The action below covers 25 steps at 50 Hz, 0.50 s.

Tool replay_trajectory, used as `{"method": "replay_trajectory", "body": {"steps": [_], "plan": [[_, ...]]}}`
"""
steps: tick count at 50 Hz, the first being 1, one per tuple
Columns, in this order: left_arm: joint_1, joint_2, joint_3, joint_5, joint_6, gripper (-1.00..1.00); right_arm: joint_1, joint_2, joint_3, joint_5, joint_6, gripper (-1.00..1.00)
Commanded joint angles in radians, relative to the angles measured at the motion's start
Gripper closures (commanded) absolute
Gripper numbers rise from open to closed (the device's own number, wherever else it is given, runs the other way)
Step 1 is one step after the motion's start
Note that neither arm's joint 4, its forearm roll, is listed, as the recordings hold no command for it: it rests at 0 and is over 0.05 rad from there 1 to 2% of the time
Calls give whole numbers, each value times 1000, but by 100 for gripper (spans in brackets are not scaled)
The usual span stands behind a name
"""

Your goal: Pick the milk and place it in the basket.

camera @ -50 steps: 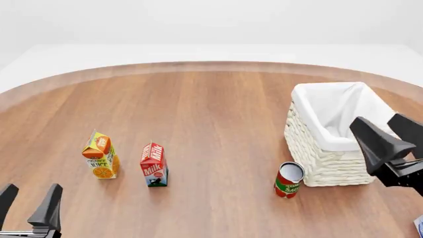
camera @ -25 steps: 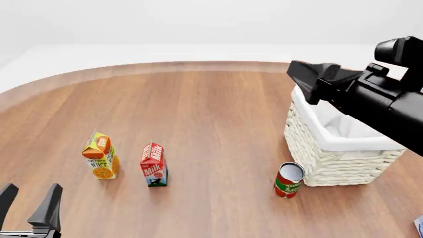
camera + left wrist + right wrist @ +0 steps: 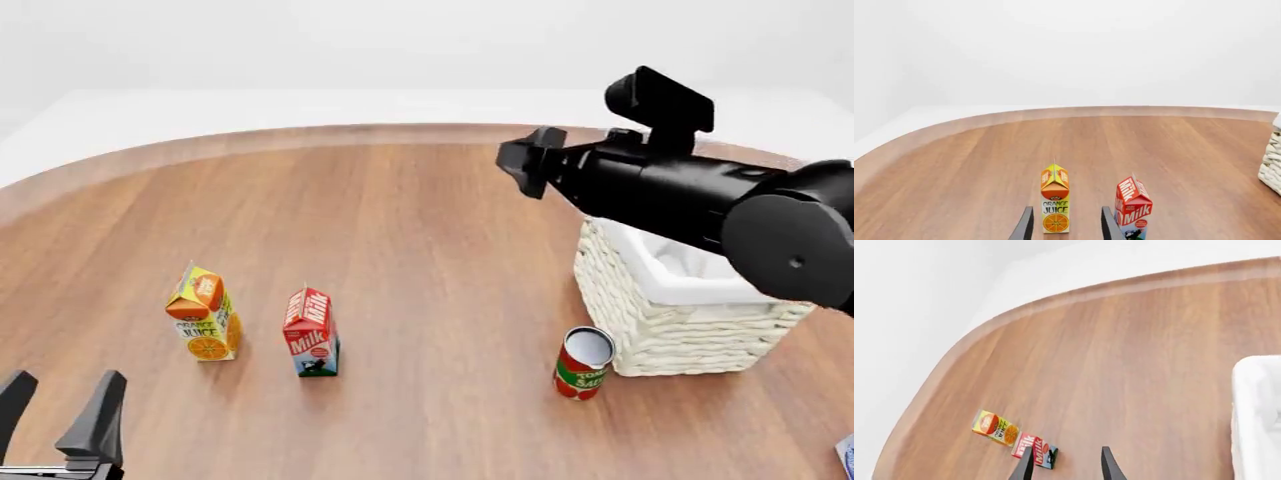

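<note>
Red-topped milk (image 3: 311, 346) carton stands upright beside the juice carton (image 3: 203, 325).

Red-topped milk (image 3: 311, 346) with white lettering, blue-and-white below. Orange-and-yellow juice carton (image 3: 203, 326); white woven basket (image 3: 661, 325) with white liner. Red, green-banded can (image 3: 582, 364) on the brown wood-grain bench (image 3: 427, 240); both hands black.

front: high, looks fwd/down | L wrist: low, close | R wrist: high, far | shared: milk (image 3: 311, 333)

The right arm (image 3: 694, 200) hid the basket's (image 3: 667, 320) far end in the front view; the left gripper (image 3: 60, 415) was cut off below.
</note>
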Motion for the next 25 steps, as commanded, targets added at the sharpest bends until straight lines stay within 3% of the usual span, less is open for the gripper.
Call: {"method": "replay_trajectory", "body": {"steps": [1, 12, 25], "plan": [[0, 0, 0, 0, 0, -100, 33, 111, -34, 33, 77, -100], [0, 0, 0, 0, 0, -100, 41, 195, -30, 11, 158, -100], [0, 0, 0, 0, 0, -100, 49, 298, -88, -15, 211, -100]]}}
